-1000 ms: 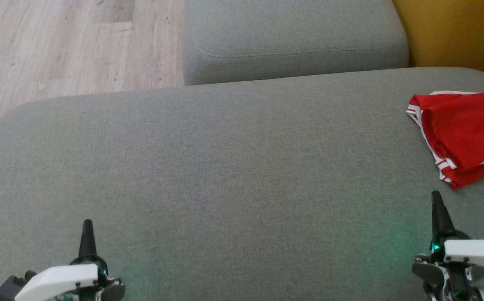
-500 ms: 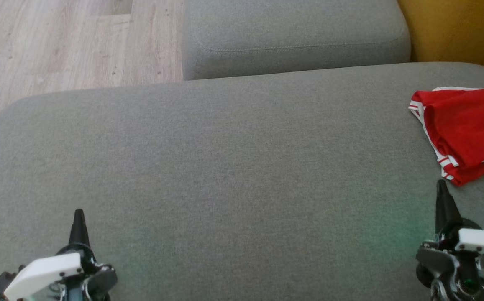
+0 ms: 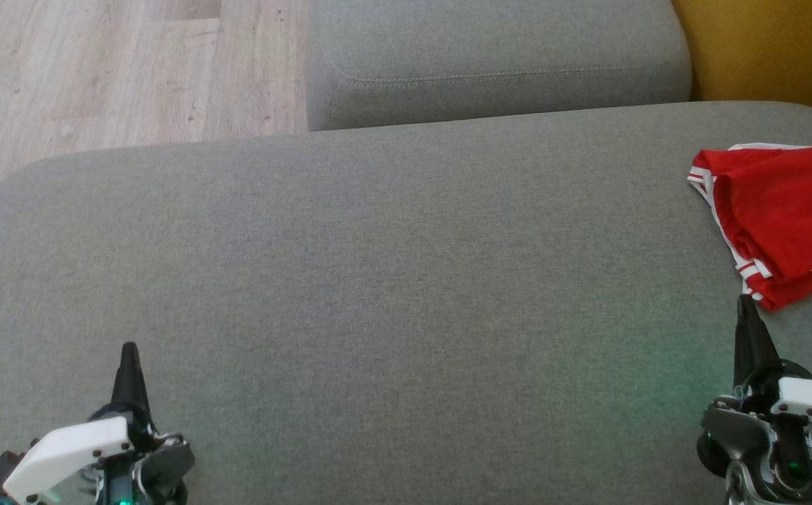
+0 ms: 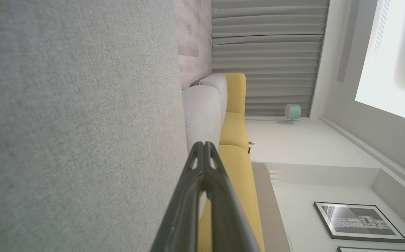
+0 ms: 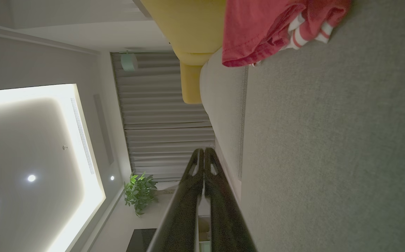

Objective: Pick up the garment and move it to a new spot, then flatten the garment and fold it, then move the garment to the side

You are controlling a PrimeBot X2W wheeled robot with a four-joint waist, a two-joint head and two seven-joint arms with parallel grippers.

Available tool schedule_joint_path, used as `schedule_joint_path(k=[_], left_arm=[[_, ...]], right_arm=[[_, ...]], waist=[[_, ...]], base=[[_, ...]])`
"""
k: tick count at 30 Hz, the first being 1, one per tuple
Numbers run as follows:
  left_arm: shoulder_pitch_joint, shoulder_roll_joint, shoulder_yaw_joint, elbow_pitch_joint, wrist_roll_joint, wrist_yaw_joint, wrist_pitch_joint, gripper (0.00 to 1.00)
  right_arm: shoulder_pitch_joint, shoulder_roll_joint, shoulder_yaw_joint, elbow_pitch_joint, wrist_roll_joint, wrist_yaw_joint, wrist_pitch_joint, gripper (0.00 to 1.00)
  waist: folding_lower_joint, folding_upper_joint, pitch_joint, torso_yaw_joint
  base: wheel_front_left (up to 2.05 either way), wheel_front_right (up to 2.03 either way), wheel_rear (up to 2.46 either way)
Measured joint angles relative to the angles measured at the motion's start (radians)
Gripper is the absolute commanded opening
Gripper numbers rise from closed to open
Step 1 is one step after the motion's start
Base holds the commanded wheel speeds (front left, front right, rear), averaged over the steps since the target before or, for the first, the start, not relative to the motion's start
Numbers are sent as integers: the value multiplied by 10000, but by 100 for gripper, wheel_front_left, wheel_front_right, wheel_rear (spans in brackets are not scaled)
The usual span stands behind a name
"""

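Garment (image 3: 784, 210) first: it's a red piece with white stripes, lying at the far right of the big grey cushion (image 3: 406, 280). The layers are stacked, so it looks folded to us, and its right part runs off the head view. Going left to right, there's wooden floor (image 3: 97, 70) at the far left. At the near left is the left gripper (image 3: 128, 347), fingers pressed together on nothing, over plain cushion well apart from the cloth. A second grey cushion (image 3: 490, 63) sits at the far side, past the middle. At the near right the right gripper (image 3: 744, 301) is pinched together too and holds nothing, its tip just short of the garment's near corner. The right wrist view shows grey fabric between the tips and the red cloth, so we'd call them apart. Our read is that we're at the tail end, with the fold parked to the side. To finish well we'd lift the right arm straight up and back, not sweep sideways, since a dragged fingertip could catch that striped hem and undo the fold. If it needs a nudge, we'd push flat against the stacked edge. We can't tell whether it overhangs the cushion's right edge, so that's worth checking.
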Motion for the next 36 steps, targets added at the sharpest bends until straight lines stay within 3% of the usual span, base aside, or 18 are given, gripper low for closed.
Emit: schedule_joint_path(k=[36], left_arm=[[0, -84, 174, 2, 12, 0, 92, 0]], right_arm=[[-1, 10, -90, 8, -6, 0, 100, 0]], waist=[[0, 0, -2, 0]], base=[[0, 0, 0]])
